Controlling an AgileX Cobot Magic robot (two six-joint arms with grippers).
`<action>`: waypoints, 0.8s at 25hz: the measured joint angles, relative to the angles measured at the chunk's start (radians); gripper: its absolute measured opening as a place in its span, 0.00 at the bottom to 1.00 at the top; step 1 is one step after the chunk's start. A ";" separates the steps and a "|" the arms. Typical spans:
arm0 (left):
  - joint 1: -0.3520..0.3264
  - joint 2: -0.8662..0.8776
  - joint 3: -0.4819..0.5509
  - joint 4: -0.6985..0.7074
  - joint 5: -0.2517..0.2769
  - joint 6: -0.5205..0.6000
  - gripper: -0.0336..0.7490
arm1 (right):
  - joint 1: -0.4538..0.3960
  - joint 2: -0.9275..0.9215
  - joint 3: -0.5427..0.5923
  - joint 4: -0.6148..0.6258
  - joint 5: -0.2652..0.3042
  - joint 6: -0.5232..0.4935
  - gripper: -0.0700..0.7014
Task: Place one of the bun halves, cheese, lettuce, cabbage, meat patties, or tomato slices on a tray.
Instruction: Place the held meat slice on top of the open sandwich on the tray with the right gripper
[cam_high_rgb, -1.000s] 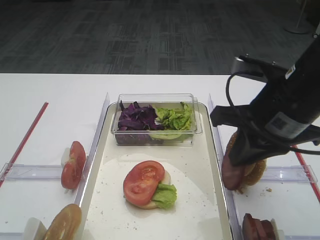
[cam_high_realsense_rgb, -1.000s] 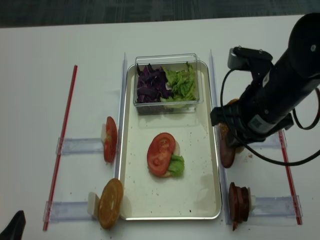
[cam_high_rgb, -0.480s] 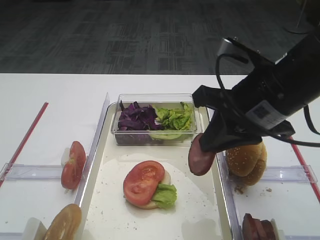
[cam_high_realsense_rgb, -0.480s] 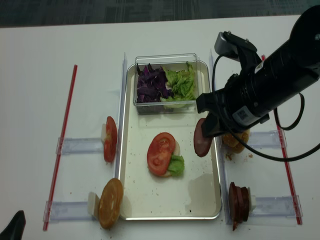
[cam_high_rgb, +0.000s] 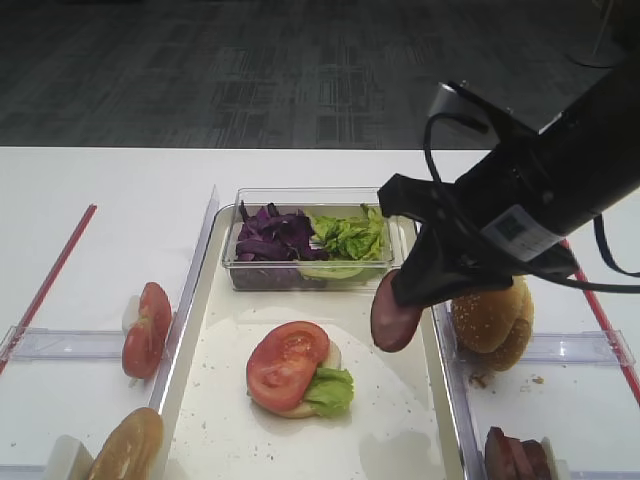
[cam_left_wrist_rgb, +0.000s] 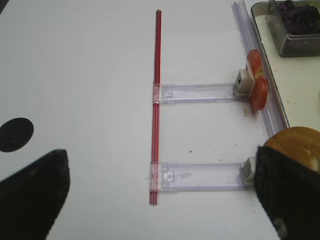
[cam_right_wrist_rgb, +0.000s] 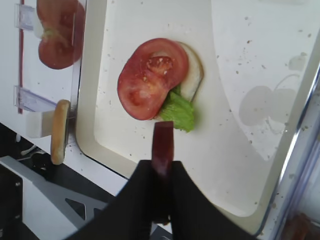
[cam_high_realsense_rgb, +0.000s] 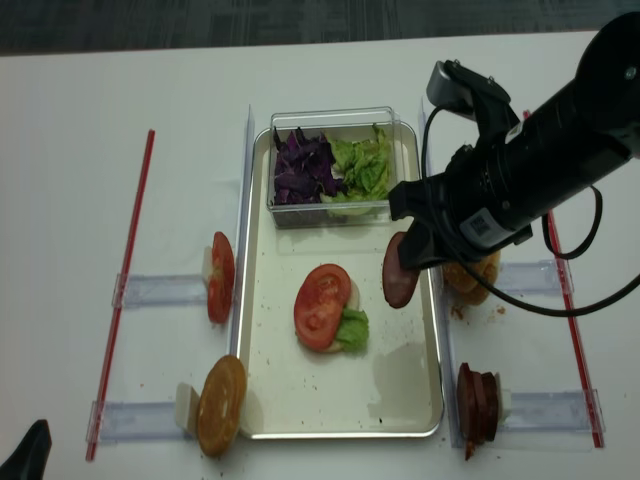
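My right gripper (cam_high_rgb: 408, 292) is shut on a reddish-brown meat patty (cam_high_rgb: 394, 313), held on edge above the right side of the cream tray (cam_high_rgb: 400, 425). In the right wrist view the patty (cam_right_wrist_rgb: 163, 142) sticks out from the gripper (cam_right_wrist_rgb: 161, 167), just short of a tomato slice (cam_right_wrist_rgb: 150, 77) that lies on a pale bun half with lettuce (cam_right_wrist_rgb: 179, 110). Cabbage (cam_high_rgb: 270, 235) and more lettuce (cam_high_rgb: 350, 238) fill a clear box at the tray's far end. My left gripper (cam_left_wrist_rgb: 160, 165) is open over bare table. Cheese is out of view.
A sesame bun half (cam_high_rgb: 492, 320) and stacked meat patties (cam_high_realsense_rgb: 478, 402) sit in clear holders right of the tray. Tomato slices (cam_high_realsense_rgb: 221, 277) and another bun half (cam_high_realsense_rgb: 221, 405) stand in holders to its left. A red strip (cam_high_realsense_rgb: 125, 290) lies further left.
My right gripper has carried the meat patty up from beside the sesame bun and leftward, across the tray's right rim. The left arm has stayed put.
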 joint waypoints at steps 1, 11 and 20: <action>0.000 0.000 0.000 0.000 0.000 0.000 0.92 | 0.000 0.016 0.000 0.007 -0.002 -0.007 0.23; 0.000 0.000 0.000 0.000 0.000 0.000 0.92 | 0.000 0.160 -0.063 0.020 -0.022 -0.055 0.23; 0.000 0.000 0.000 0.000 0.000 0.000 0.92 | 0.000 0.223 -0.154 0.060 0.014 -0.074 0.23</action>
